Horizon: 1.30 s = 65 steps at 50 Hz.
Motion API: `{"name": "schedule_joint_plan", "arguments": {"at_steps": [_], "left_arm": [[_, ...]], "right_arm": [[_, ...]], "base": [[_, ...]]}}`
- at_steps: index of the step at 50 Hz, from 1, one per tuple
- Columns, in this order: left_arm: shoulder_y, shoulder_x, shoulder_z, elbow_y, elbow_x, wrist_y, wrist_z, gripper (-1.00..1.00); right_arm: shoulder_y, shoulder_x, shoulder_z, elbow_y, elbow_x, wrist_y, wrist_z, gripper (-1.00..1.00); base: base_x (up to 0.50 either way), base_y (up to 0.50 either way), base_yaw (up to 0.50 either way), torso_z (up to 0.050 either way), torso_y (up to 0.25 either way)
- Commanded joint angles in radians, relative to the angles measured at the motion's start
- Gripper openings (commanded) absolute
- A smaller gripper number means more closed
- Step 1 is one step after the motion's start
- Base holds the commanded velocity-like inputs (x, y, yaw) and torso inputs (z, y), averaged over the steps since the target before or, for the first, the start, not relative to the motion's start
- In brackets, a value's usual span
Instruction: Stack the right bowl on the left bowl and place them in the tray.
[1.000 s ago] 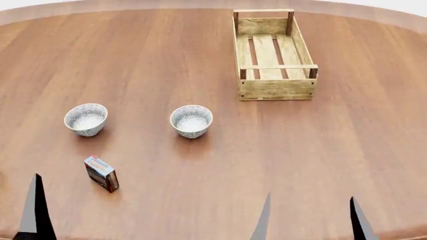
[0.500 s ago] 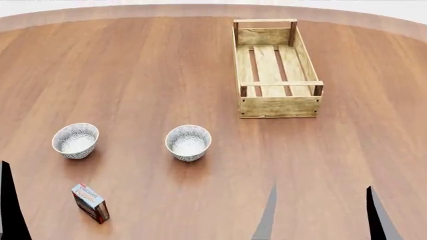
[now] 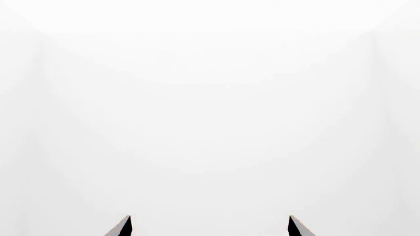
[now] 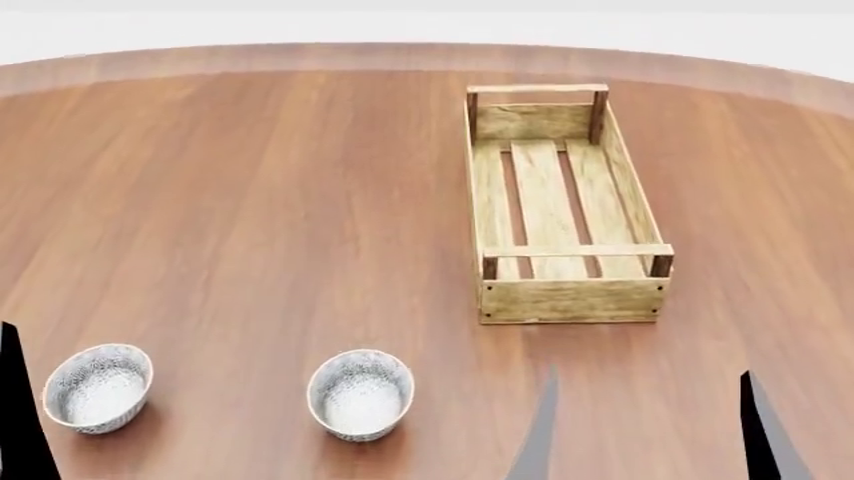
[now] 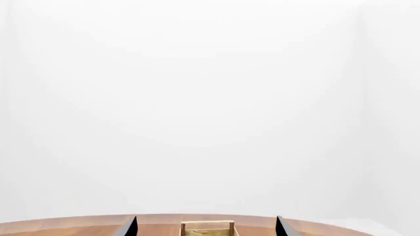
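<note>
Two speckled white bowls sit on the brown table near the head view's bottom edge: the left bowl [image 4: 98,388] and the right bowl [image 4: 359,394]. The tray [image 4: 566,205], a pale wooden crate with a slatted bottom, stands right of centre and is empty; its end also shows in the right wrist view [image 5: 206,228]. My right gripper [image 4: 650,430] is open and empty, its two dark fingertips near the bottom right, below the tray. Of my left gripper only one dark finger [image 4: 23,425] shows at the bottom left edge; in the left wrist view [image 3: 208,226] its tips stand wide apart, empty.
The round wooden table's far edge [image 4: 267,55] curves across the top of the head view, with white background beyond. Both wrist views face mostly blank white space.
The head view has moved forward: bowls and tray slid down the frame, and the small red-blue box dropped out of view. The fingertips stayed near the bottom edge.
</note>
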Motion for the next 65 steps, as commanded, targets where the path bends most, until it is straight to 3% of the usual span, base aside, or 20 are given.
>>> {"name": "schedule_joint_plan", "arguments": {"at_steps": [1, 39, 44, 65], "left_arm": [[-0.002, -0.032, 0.018, 0.004, -0.017, 0.006, -0.037, 1.0], [-0.006, -0.105, 0.054, -0.022, -0.06, 0.061, -0.112, 1.0], [-0.006, -0.11, 0.054, -0.021, -0.066, 0.062, -0.117, 1.0], [-0.012, -0.138, 0.064, -0.008, -0.084, 0.061, -0.151, 1.0]], "right_arm": [[0.004, 0.011, -0.005, -0.01, 0.009, 0.01, 0.013, 1.0], [0.012, 0.042, -0.033, 0.016, 0.007, 0.012, 0.065, 1.0], [-0.009, 0.039, -0.011, 0.015, 0.054, -0.051, 0.057, 1.0], [0.015, 0.062, -0.046, 0.002, 0.017, 0.004, 0.089, 1.0]], "base": [[0.5, 0.0, 0.0, 0.0, 0.0], [0.5, 0.01, 0.0, 0.0, 0.001], [0.0, 0.0, 0.0, 0.0, 0.002], [-0.02, -0.42, 0.0, 0.0, 0.0]]}}
